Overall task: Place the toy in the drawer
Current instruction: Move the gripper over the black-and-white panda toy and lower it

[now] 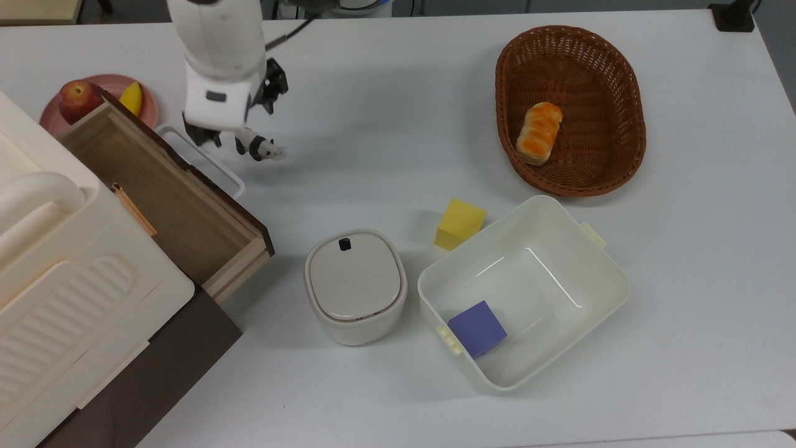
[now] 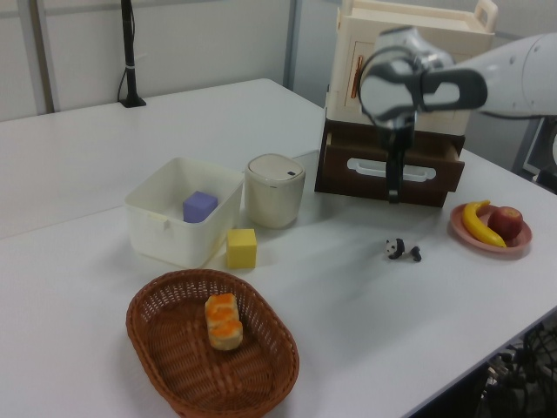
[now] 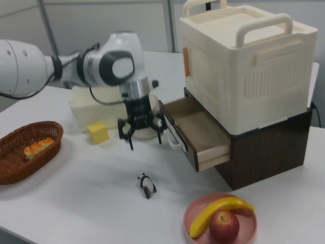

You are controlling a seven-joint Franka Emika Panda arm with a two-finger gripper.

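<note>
My tool (image 3: pixel 144 139) hangs above the white surface (image 1: pixel 398 112) with its two fingers (image 3: pixel 130 141) spread wide apart and pointing down, holding nothing. In the right view it sits well above the toy (image 3: pixel 147 184), a small black-and-white panda standing on the surface, and just beside the drawer's (image 3: pixel 195 131) white loop handle. In the top view my wrist covers part of the toy (image 1: pixel 261 148), whose head pokes out to the top view's right of it. In the left view the toy (image 2: pixel 400 250) stands apart from my tool (image 2: pixel 394 193), in front of the drawer (image 2: pixel 392 164). The drawer (image 1: pixel 168 199) is pulled open, its light-wood inside bare, under a cream case (image 3: pixel 244 66). A pink plate (image 3: pixel 221 218) with a banana (image 3: pixel 217 213) and an apple (image 3: pixel 224 225) lies near the toy. Farther off stand a lidded white container (image 1: pixel 355 286), a yellow cube (image 1: pixel 459 223), a white tub (image 1: pixel 559 249) with a purple cube (image 1: pixel 477 328) in it, and a wicker basket (image 1: pixel 622 93) holding a bread roll (image 1: pixel 538 132).
</note>
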